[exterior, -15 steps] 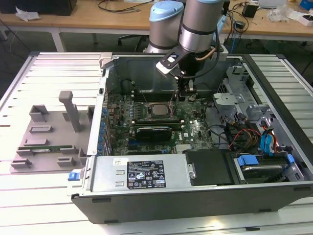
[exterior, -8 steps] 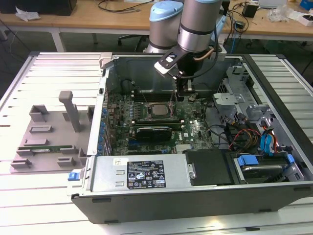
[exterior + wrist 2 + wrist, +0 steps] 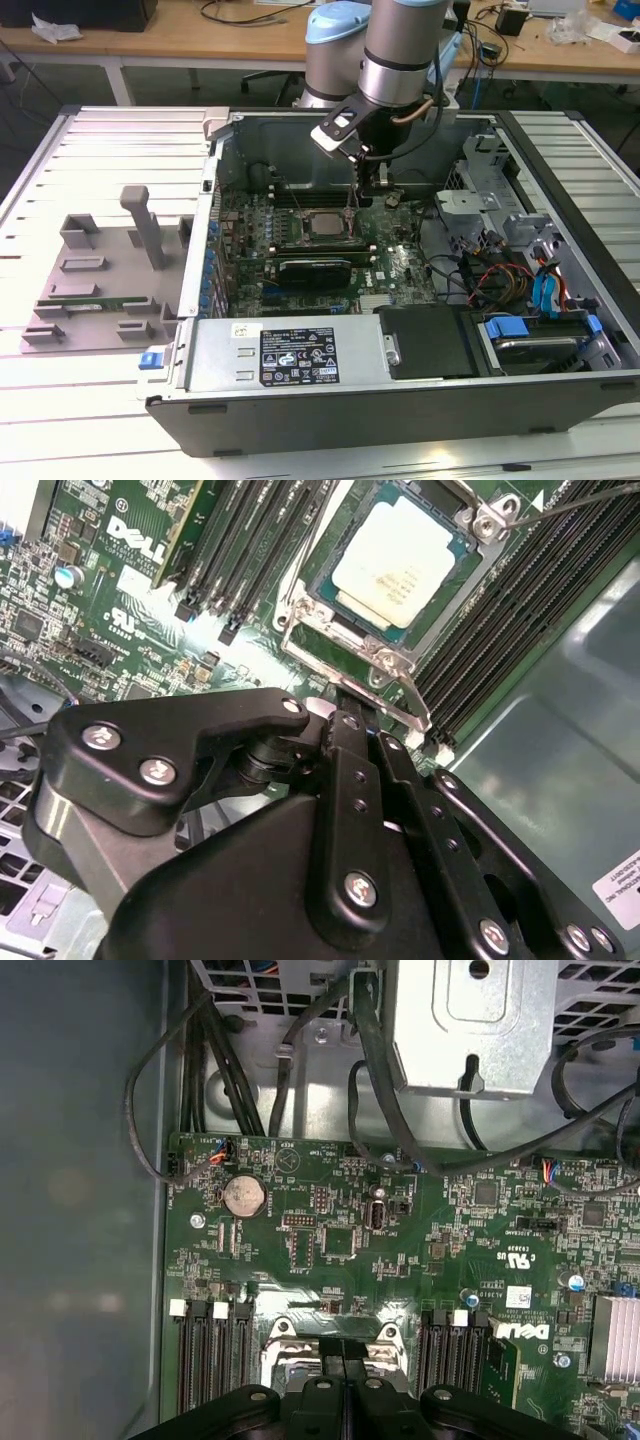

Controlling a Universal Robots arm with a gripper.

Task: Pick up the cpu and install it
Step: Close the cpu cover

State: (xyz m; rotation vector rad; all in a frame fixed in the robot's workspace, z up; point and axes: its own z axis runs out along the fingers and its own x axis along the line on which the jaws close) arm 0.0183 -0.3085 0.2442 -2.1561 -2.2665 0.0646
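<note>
The cpu point(image 3: 318, 226) lies flat in its socket on the green motherboard point(image 3: 395, 262) inside the open computer case, silver-grey top facing up. In the second wrist view the cpu point(image 3: 400, 568) sits inside the metal socket frame point(image 3: 392, 662). My gripper point(image 3: 368, 192) hangs just beside the socket, toward the exterior view's right. Its black fingers point(image 3: 345, 742) meet over the frame's edge, shut, with nothing visible between them. In the first wrist view the gripper point(image 3: 345, 1348) points down at that edge of the socket frame point(image 3: 282, 1345).
Black memory slots point(image 3: 520, 590) flank the socket on both sides. Cables point(image 3: 480, 270) and drive bays with blue tabs point(image 3: 545, 290) lie at the exterior view's right. A power supply point(image 3: 290, 352) lines the near side. A grey parts holder point(image 3: 100, 270) rests outside the case.
</note>
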